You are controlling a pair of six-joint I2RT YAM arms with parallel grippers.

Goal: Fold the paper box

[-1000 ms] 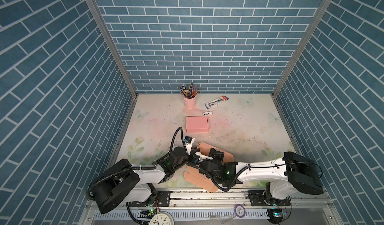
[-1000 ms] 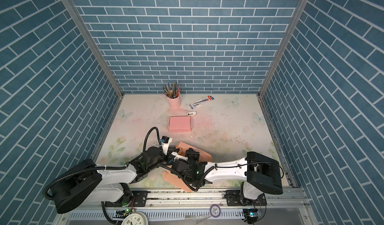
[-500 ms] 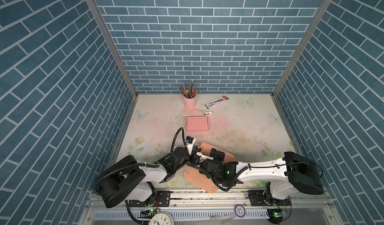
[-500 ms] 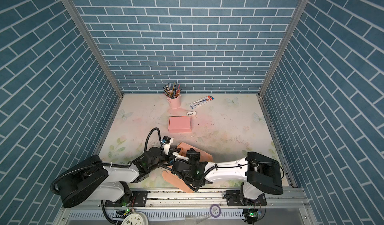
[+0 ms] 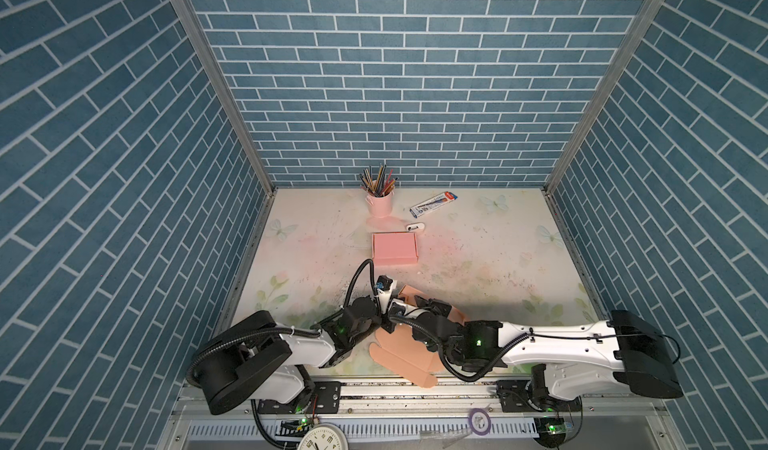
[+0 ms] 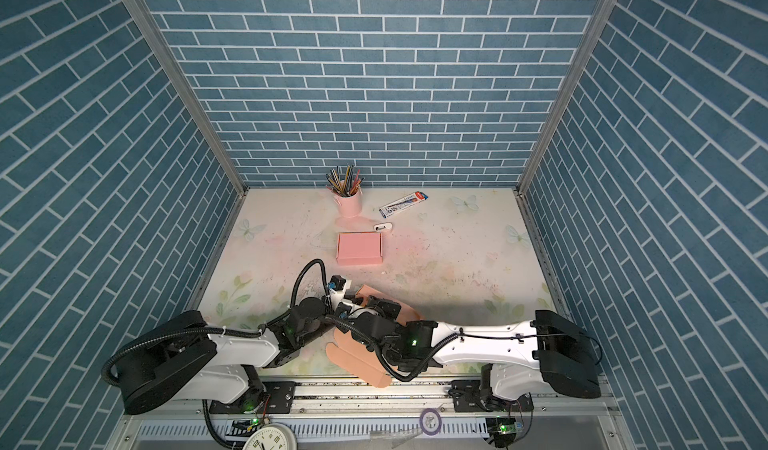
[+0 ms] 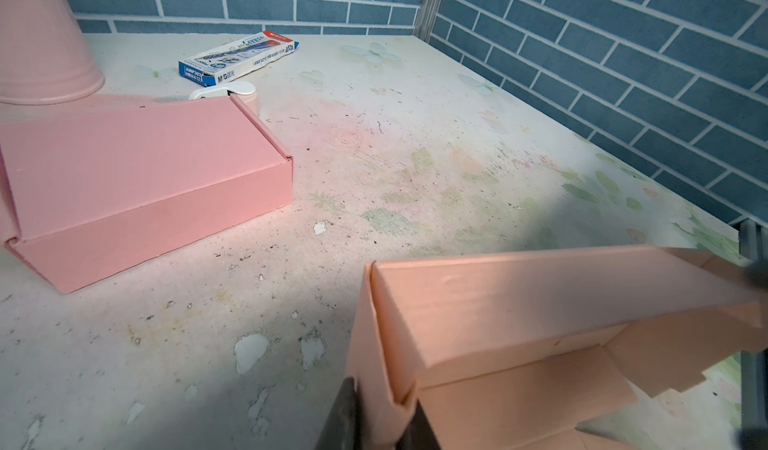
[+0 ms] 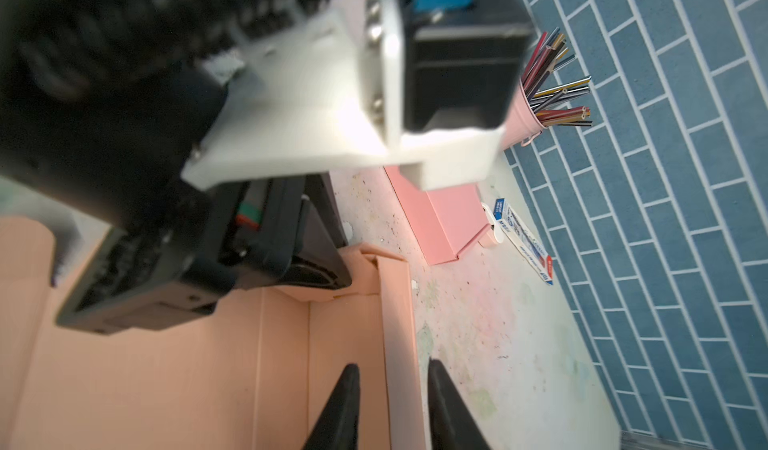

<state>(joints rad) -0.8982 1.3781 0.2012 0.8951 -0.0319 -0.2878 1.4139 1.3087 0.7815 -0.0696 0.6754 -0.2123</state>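
Paper box (image 5: 399, 354): peach, half-formed, near-centre of table (image 5: 478, 235). Left gripper (image 7: 378, 419) clamped on its far-left corner, steadying the raised wall. Right gripper (image 8: 392, 385) astride that wall, fingers (image 8: 340, 402) parted, not touching it; placed, I judge, to guide the fold.

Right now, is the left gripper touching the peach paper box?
Touching. The left wrist view shows the left gripper with both fingers pressed against a corner fold of the paper box, one each side, no gap.
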